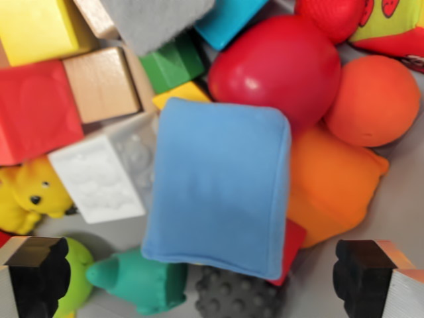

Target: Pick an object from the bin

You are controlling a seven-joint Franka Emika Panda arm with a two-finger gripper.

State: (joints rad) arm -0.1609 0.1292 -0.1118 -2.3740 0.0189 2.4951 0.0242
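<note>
a soft blue fabric cushion [218,189], rectangular with rounded corners, lies mid-frame on top of the pile in the bin. the end effector [212,278] is spread wide, its black ridged fingertips [40,275] at the bottom corners with nothing between them. crowding the cushion: a glossy red ball [278,66], a matte orange ball [374,99], an orange plush shape [331,185], a white embossed block [106,172], a plain wooden cube [103,83], a teal rubber toy [139,278] and a dark studded piece [235,295].

My bin's grey floor [404,199] is carrying a blue cushion [218,189], white brick [106,173], orange toy [331,185] and teal toy [139,281].
</note>
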